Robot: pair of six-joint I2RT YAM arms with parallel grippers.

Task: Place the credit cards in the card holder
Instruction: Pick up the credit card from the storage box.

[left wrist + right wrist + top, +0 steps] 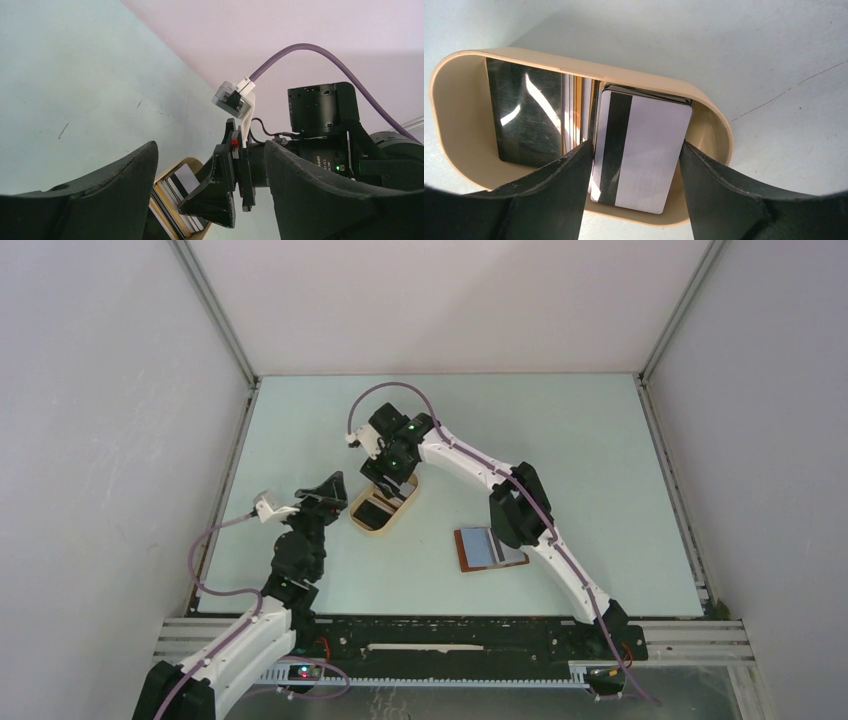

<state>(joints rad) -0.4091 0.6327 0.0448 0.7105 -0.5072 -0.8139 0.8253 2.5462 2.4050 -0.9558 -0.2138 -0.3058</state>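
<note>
Top external view, item one: small reddish-brown leather-like folding card holder (pixel 466 562), lying opened flat on the pale green table (pixel 600 440), right of centre, with a bluish-grey card (pixel 490 546) resting on its inner face.

Item two: oval tan plastic tray (pixel 365 524), sitting left of the card holder and well apart from it, holding the other credit cards (pixel 375 507).

Item three: right gripper (pixel 392 480), black and two-fingered, reaching down into the tray. Right wrist view is showing its jaws spread, flanking the long edges of a white card with a black magnetic stripe (pixel 649 150), which is lying on top of a small stack at one end of the tray. Whether the fingers are pressing those edges cannot be told. A dark glossy card (pixel 526 120) is lying at the tray's other end.

Item four: left gripper (pixel 328 492), hovering just beside the tray's left side, jaws standing wide apart and holding nothing. Left wrist view is showing the stacked cards' edges between its fingers.
</note>
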